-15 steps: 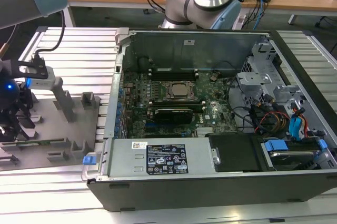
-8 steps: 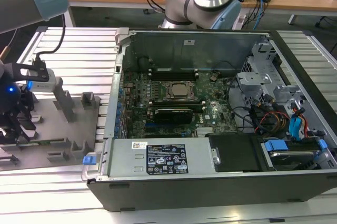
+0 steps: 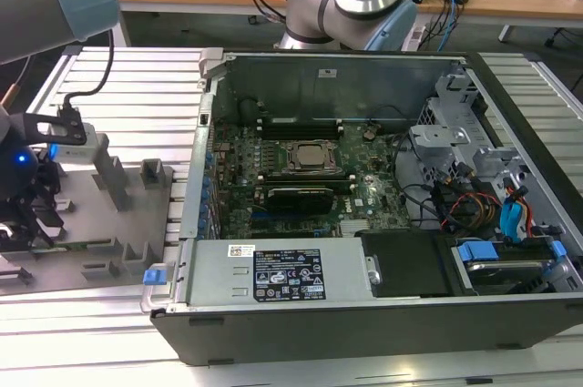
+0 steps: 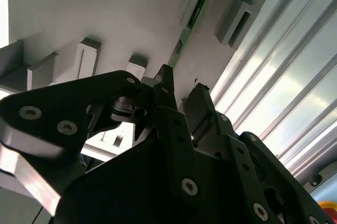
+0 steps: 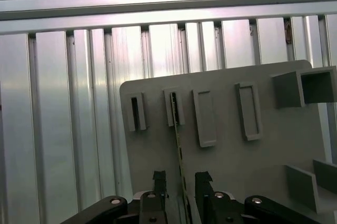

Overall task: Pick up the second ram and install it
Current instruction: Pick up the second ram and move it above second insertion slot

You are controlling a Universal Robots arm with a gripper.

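The second ram (image 5: 179,145) is a thin green stick standing on edge in a slot of the grey fixture plate (image 5: 274,166). In the second wrist view the ram (image 4: 184,37) runs from a slotted block down toward my fingers. My gripper (image 5: 180,184) is open and straddles the near end of the stick, one black finger (image 5: 159,182) on each side with a small gap to the board. In the exterior view my gripper (image 3: 36,209) hangs low over the fixture plate (image 3: 118,214) at the exterior view's left.
An open computer case (image 3: 364,305) lies to the exterior view's right of the plate, motherboard (image 3: 301,168) and long black memory sockets (image 3: 301,123) exposed. Upright grey blocks (image 3: 114,178) stand on the plate. Ribbed aluminium table slats (image 5: 63,118) surround it. Cables and drive bays (image 3: 492,205) fill the case's far side.
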